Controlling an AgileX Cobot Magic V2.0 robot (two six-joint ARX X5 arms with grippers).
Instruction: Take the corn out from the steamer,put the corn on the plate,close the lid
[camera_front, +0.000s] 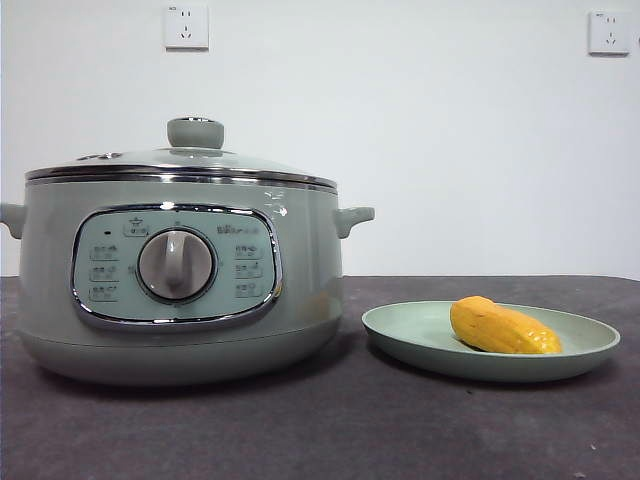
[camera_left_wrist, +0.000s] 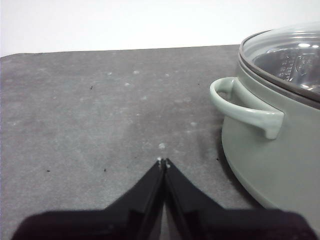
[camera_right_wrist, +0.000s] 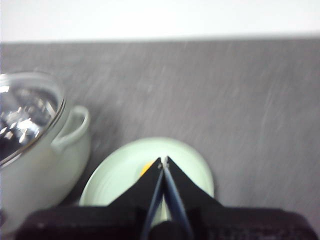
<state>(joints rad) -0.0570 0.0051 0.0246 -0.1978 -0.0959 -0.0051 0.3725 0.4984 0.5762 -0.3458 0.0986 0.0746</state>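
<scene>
The sage-green steamer (camera_front: 175, 285) stands at the left of the dark table with its glass lid (camera_front: 185, 160) resting closed on its rim. The yellow-orange corn (camera_front: 503, 327) lies on the pale-green plate (camera_front: 400, 335) to the steamer's right. My left gripper (camera_left_wrist: 163, 162) is shut and empty above bare table beside the steamer's side handle (camera_left_wrist: 245, 106). My right gripper (camera_right_wrist: 163, 161) is shut and empty above the plate (camera_right_wrist: 120, 172); only a sliver of the corn (camera_right_wrist: 146, 168) shows past its jaws. Neither gripper shows in the front view.
The table top (camera_front: 320, 430) is dark grey cloth. A white wall with two sockets (camera_front: 186, 26) stands behind it. The steamer and its lid (camera_right_wrist: 25, 115) also show in the right wrist view beside the plate.
</scene>
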